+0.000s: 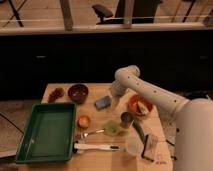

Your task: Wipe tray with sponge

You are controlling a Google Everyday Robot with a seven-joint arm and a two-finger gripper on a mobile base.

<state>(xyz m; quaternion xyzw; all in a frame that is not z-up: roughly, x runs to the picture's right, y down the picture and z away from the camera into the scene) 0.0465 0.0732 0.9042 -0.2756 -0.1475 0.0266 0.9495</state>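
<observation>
The dark-green tray [47,131] lies on the left part of the wooden table [100,90], and nothing lies in it. The blue sponge [103,102] lies on the table right of the tray, near the table's middle. My white arm [150,95] reaches in from the right and bends down over the table. My gripper [115,101] hangs just right of the sponge, close to its right edge. The fingers are hidden against the arm and the table.
A dark red bowl [78,92] and a brown item [56,93] stand at the back. An orange bowl [139,105], a metal cup [126,119], a green item [111,128], a small red-orange fruit [83,121], a white brush [95,147] and a clear cup [133,145] crowd the front right.
</observation>
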